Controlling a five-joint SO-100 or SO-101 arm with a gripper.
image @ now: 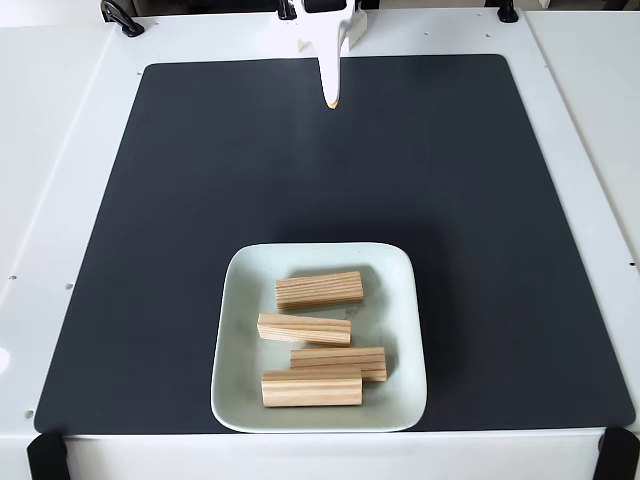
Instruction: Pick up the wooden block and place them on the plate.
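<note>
With all four wooden blocks on the plate, I see my gripper, fingers together, well beyond it, empty.

Black mat lying across white table, black clamps sitting at table's far edge, black straps gripping near corners

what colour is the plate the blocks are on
Pale mint-white, seen best in the fixed view: the plate.
</note>
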